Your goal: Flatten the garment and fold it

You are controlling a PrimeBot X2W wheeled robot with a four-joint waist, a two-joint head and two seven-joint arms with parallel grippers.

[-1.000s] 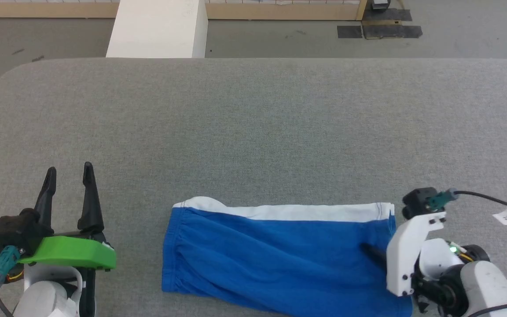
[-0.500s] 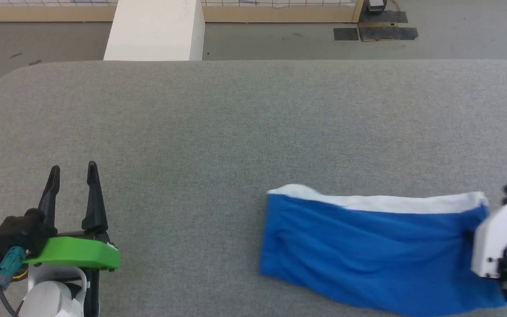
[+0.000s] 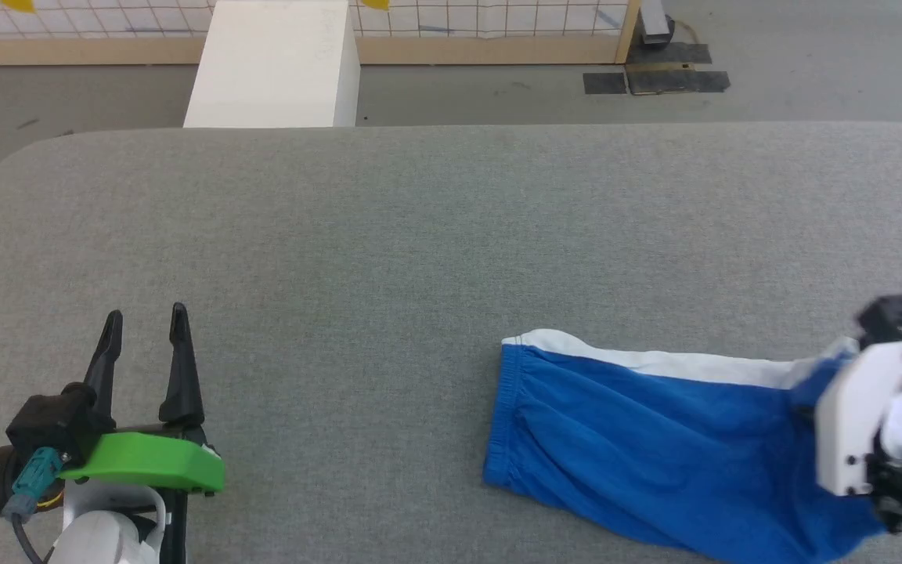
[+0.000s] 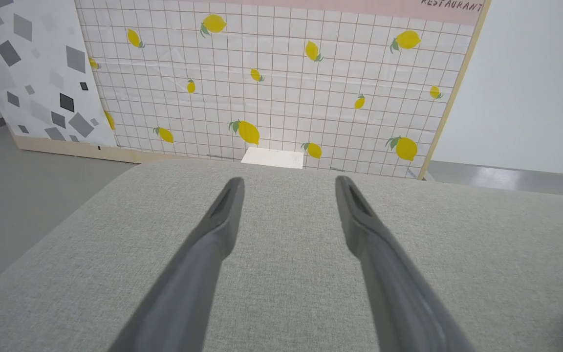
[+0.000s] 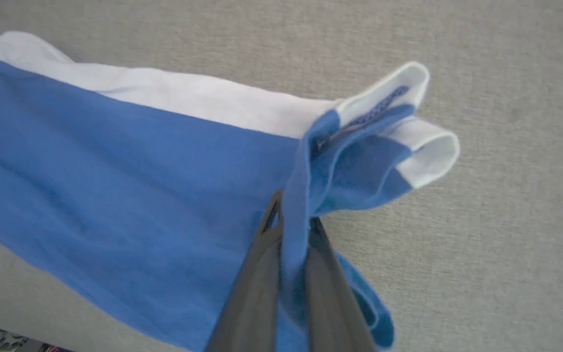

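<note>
The right gripper (image 5: 293, 215), clamped on the hem of the shorts (image 3: 654, 446), is carrying one end of them back over the tabletop (image 3: 420, 235) toward 9 o'clock. The held end is lifting and bunching.

grey padded table (image 3: 451, 235) | white box (image 3: 271, 63) behind it | lemon-print panel (image 4: 281, 88) | dark floor mats (image 3: 654, 78)

Garment (image 3: 654, 446) on table (image 3: 420, 235); box (image 3: 275, 66) seemingly behind

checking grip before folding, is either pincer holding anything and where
Right pincer pinches the blue shorts by a fold at the leg hem end; left pincer open, empty.
</note>
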